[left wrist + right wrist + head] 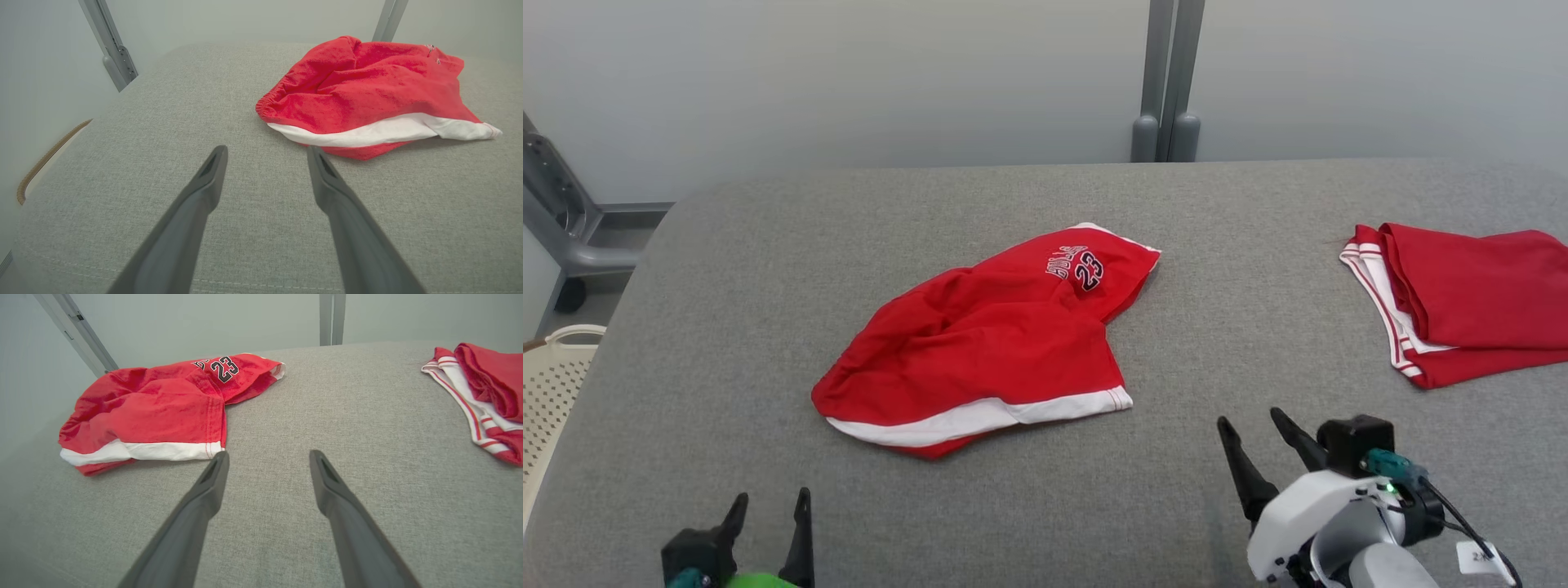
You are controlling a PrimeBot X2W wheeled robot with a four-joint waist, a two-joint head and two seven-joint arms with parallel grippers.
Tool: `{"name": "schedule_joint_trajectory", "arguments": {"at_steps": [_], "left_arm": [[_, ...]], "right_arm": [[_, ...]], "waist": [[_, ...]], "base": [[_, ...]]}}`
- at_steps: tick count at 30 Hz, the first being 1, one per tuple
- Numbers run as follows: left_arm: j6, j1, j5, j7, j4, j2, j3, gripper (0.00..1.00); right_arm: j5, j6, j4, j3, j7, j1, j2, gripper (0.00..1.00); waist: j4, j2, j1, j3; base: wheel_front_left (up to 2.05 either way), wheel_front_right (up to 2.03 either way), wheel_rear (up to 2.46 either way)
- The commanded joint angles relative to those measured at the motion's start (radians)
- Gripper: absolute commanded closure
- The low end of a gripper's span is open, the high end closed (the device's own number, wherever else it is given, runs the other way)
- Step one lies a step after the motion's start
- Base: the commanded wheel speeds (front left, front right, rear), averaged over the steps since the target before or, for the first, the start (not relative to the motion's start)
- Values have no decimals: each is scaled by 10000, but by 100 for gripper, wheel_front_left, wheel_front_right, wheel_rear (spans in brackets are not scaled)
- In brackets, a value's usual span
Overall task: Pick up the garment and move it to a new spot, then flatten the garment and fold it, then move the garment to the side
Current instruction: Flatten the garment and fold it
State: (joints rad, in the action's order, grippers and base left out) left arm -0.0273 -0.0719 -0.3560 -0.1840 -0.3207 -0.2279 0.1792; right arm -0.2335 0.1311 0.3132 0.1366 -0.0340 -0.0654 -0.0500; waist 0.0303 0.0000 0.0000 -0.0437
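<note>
The garment (980, 343) is a pair of red shorts with white trim and a "23" print, lying crumpled in the middle of the grey padded table (768, 269). It also lies ahead and to the right in the left wrist view, garment (367, 94), and ahead to the left in the right wrist view, garment (155, 408). My left gripper (772, 510) stands open near the front edge, short of the garment's lower left. Open too is my right gripper (1250, 425), in front of the garment's right side. Neither touches the cloth. The fingers (204, 179) are empty in both wrist views.
A second red and white garment (1462, 302), folded, lies at the table's right edge; it shows again as folded garment (482, 396). A cream perforated basket (551, 384) stands off the table's left side. Metal posts (1168, 82) rise behind the table against a pale wall.
</note>
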Motion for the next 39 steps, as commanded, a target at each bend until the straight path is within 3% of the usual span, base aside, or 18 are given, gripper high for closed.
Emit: {"name": "schedule_joint_trajectory", "arguments": {"at_steps": [1,7,13,23,39], "left_arm": [[59,490,84,389,-277,-272,-1,0],[508,1994,329,1552,-1279,-899,337,0],[975,3374,508,1978,-2316,-1125,701,0],[1478,5357,417,1797,-4300,-865,1463,0],[1574,6951,-99,827,-5820,-289,2642,0]], "right_arm": [[46,-8,-23,299,389,-381,-12,0],[171,-8,348,992,2027,-1502,-18,0],[512,-8,495,1334,2827,-2462,-15,0],[580,-8,404,1368,3088,-3335,-20,0],[278,-8,278,1882,3134,-3712,-20,0]], "waist": [[68,0,0,130],[153,0,0,642],[106,0,0,1363],[96,0,0,2425],[306,0,0,3216]], "base": [[0,0,0],[0,0,0],[0,0,0],[0,0,0],[0,0,0]]}}
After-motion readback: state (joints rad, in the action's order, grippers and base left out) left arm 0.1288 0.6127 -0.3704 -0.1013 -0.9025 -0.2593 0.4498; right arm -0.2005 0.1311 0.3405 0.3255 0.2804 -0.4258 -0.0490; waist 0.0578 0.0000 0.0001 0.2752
